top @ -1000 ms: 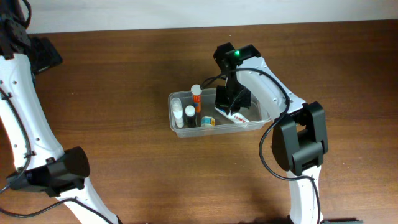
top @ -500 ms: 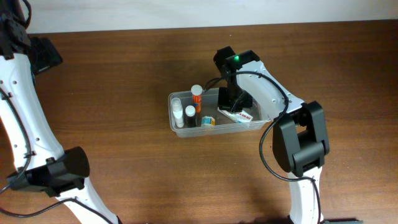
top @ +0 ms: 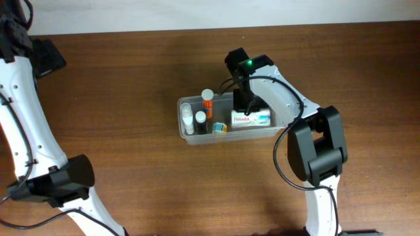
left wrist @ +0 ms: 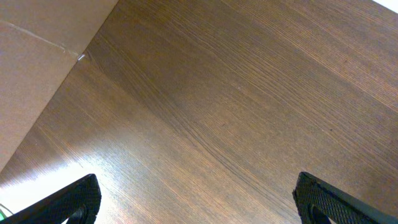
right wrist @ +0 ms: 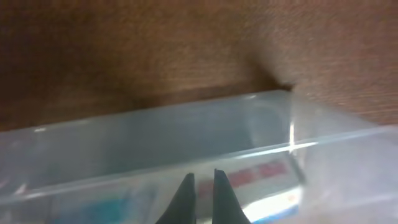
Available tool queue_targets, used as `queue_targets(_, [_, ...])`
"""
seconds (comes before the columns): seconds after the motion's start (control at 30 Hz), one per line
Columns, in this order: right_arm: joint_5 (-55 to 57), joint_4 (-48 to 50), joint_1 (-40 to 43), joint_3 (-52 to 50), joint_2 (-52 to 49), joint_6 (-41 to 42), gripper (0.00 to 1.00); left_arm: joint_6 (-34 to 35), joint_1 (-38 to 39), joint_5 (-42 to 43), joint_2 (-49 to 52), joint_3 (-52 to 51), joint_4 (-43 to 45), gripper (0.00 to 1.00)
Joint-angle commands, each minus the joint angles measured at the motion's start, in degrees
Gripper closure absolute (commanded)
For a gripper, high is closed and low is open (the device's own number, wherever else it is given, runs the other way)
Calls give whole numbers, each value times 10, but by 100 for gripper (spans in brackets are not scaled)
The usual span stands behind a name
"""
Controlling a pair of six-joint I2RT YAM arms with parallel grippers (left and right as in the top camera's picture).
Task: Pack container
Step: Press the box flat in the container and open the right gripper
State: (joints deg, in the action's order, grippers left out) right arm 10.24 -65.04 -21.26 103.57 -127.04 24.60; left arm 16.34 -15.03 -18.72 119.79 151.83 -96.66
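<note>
The clear plastic container (top: 182,124) sits mid-table. It holds a white-capped orange bottle (top: 207,99), a white bottle, a white-capped dark bottle, a small teal-and-yellow box (top: 219,127) and a white-and-green medicine box (top: 251,119) that lies flat at its right end. My right gripper (top: 242,105) hangs over the container's back wall by the medicine box. In the right wrist view its fingers (right wrist: 203,186) are together with nothing between them, and the container wall (right wrist: 155,134) and medicine box (right wrist: 264,177) show behind. My left gripper (left wrist: 202,202) is wide open over bare wood, far to the left.
The left arm (top: 26,118) runs down the table's left edge. The right arm's base (top: 315,157) stands right of the container. A pale wall or board (left wrist: 31,68) borders the table in the left wrist view.
The medicine box went from tilted against the right gripper to lying flat in the container. The right gripper shifted slightly toward the back wall. The left arm has not moved.
</note>
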Motion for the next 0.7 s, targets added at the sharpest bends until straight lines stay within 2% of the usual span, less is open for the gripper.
queue_targets(0.0, [29, 13, 14, 7, -6, -21, 96, 6, -2, -6, 3, 2, 0, 0])
queue_targets(0.1, [21, 1, 26, 44, 2, -57, 96, 6, -2, -6, 3, 2, 0, 0])
queue_targets(0.33, [17, -68, 30, 107, 32, -79, 96, 6, -2, -6, 3, 2, 0, 0])
queue_targets(0.4, [-7, -84, 30, 110, 36, -83, 96, 6, -2, -6, 3, 2, 0, 0])
queue_targets(0.57, [-132, -97, 30, 109, 36, -159, 96, 6, -2, -6, 3, 2, 0, 0])
queue_targets(0.67, [-135, -98, 30, 106, 35, -160, 96, 6, -2, -6, 3, 2, 0, 0])
